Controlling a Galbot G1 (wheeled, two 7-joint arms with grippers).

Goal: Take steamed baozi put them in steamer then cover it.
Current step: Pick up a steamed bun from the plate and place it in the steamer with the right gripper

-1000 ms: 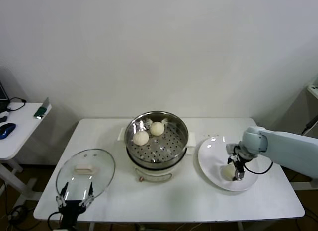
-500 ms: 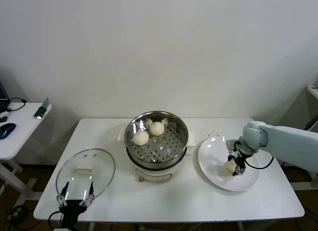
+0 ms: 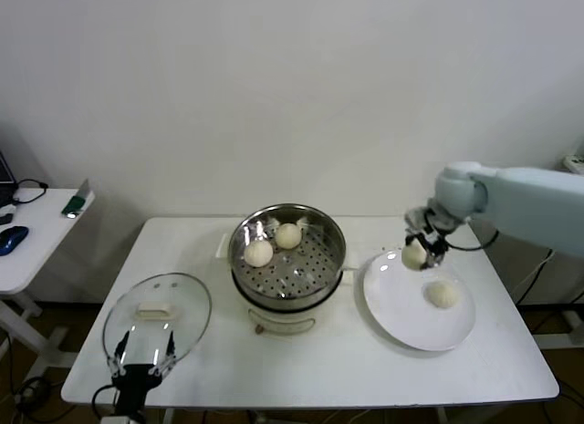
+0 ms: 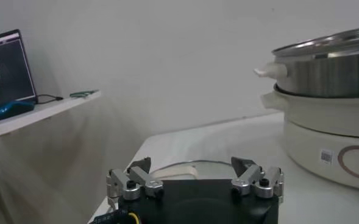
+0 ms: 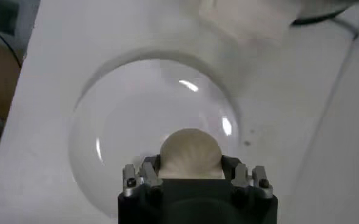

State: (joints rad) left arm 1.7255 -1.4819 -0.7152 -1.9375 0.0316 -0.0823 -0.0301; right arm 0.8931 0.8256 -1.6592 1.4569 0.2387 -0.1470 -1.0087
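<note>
Landmark: steamer (image 3: 288, 260), steel pot w/ perforated tray on a cream base, mid-table (image 3: 365, 369); all places given rel. to it.
Right gripper (image 3: 422, 244): off the steamer's right side, raised above the far-left rim of the white plate (image 3: 401, 324); fingers clenched on a held bun (image 3: 415, 253). Right wrist view shows the same bun (image 5: 190, 153) pinched between the two fingers, plate below it.
Held bun: in the air, above the plate's far-left part, not touching it.
Plate bun (image 3: 443, 294): lies alone on the plate, right of the steamer, near the plate's middle-right.
Buns in steamer: two on the tray, far-left part; left bun (image 3: 258, 253) nearer the front, back bun (image 3: 289, 235) just beside it twd the wall. Whether they touch can't be told.
Cover (image 3: 157, 316): glass lid w/ pale handle, flat on the table, front-left of the steamer, well apart from it.
Left gripper (image 3: 139, 362): low at the table's front edge, front-left of the steamer, just at the cover's near rim; fingers spread wide, gripping nothing. Left wrist view: both fingers apart, steamer side wall off to one side.
Side desk (image 3: 27, 251): far left of the steamer, separate from the table.
</note>
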